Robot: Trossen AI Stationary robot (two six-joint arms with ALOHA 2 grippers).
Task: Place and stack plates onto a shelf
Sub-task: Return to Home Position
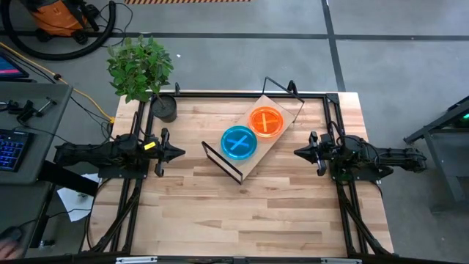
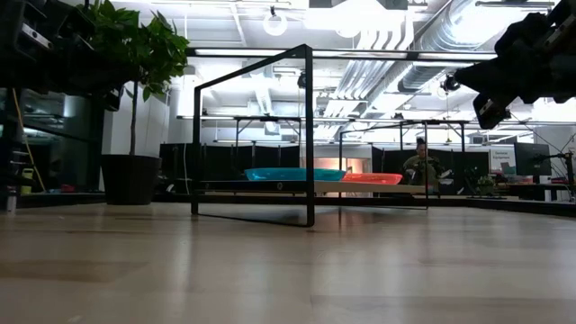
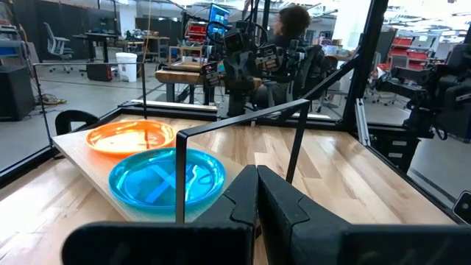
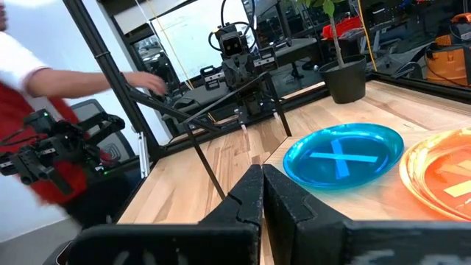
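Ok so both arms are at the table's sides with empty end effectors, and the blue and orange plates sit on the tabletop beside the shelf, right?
Not quite: the blue plates and orange plates sit on the shelf, not the tabletop, as the high view shows. Both arms are at the table's sides, left end effector and right end effector empty.

Robotics lab or workshop, open hall with exposed ceiling ducts (image 2: 387, 40), black-framed workbenches (image 3: 180, 75), grey concrete floor (image 1: 396, 66), orange shop vacuum (image 1: 57, 16), backlit keyboard (image 1: 10, 150).
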